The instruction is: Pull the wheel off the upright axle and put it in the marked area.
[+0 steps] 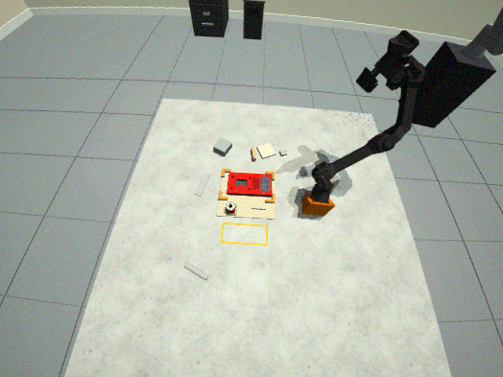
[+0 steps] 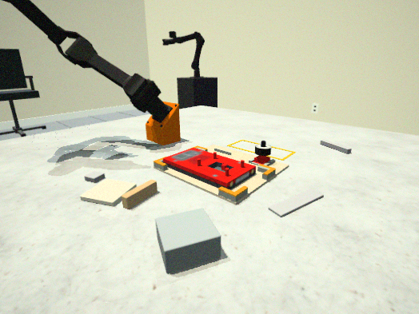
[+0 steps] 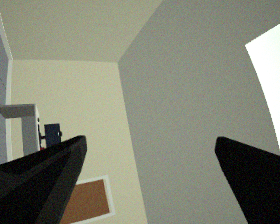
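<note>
The black wheel [image 1: 230, 207] [image 2: 262, 149] sits on its upright axle on a small red base, at the front left corner of the beige board [image 1: 254, 211] [image 2: 191, 177]. A red plate [image 1: 250, 183] [image 2: 208, 165] lies on the same board. The marked area is a yellow outlined rectangle [image 1: 244, 245] [image 2: 276, 148] on the table just in front of the board, with nothing inside it. My gripper [image 1: 369, 81] [image 3: 152, 144] is raised high and far to the right of the board. Its fingers are wide apart and nothing is between them. The wrist view shows only walls and ceiling.
The arm's orange base [image 1: 317, 205] [image 2: 164, 128] stands right of the board. A grey block [image 1: 223, 146] [image 2: 188, 238], a wooden bar [image 2: 138, 194], a cream tile [image 1: 266, 151] [image 2: 107, 191] and two grey strips [image 1: 203, 184] [image 1: 196, 270] lie around. A black pedestal [image 1: 451, 84] stands beyond.
</note>
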Robot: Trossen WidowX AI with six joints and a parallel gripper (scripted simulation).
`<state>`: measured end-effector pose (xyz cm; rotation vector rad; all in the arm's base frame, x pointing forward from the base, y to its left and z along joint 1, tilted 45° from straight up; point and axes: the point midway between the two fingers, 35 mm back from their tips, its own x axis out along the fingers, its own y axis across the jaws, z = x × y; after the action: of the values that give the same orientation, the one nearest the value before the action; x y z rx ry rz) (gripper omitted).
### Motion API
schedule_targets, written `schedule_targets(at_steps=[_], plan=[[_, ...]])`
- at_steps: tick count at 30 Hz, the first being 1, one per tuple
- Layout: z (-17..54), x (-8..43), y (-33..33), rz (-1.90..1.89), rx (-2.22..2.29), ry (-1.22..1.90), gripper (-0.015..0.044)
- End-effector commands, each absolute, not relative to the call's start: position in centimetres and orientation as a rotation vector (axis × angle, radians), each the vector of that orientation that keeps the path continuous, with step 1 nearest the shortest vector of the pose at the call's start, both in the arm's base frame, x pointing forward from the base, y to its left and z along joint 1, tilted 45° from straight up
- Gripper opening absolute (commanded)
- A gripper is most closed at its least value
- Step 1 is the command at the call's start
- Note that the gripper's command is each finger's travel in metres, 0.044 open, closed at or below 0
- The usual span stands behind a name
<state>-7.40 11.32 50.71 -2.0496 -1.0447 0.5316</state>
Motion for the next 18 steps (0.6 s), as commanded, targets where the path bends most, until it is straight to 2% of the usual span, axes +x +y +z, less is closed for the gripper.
schedule_targets(at_steps=[1,4,18], plan=[[50.7,-7.2,11.3,0.537,-2.040,-1.032,0.0374],[50.7,-4.3,11.0,0.623,-1.898,-0.869,0.0300],[46.5,14.8,10.7,0.913,-1.006,0.066,0.0300]])
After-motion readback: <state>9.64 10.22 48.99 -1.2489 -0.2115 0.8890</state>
